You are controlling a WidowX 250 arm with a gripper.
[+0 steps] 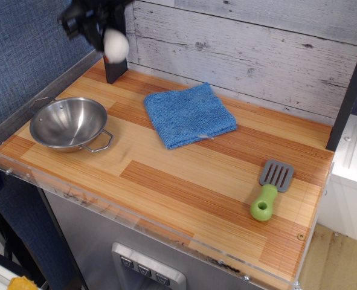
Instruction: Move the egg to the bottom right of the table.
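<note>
The egg (116, 44) is a small white ball held in the air at the top left, well above the table (184, 181). My gripper (112, 43) is black and blurred; it is shut on the egg, high over the table's back left corner. The upper part of the arm is cut off by the frame's top edge. The egg's black band does not show.
A steel bowl (69, 124) sits at the front left. A blue cloth (189, 113) lies at the back middle. A spatula (270, 188) with a green handle lies at the right. A black block (115, 70) stands at the back left. A plank wall is behind.
</note>
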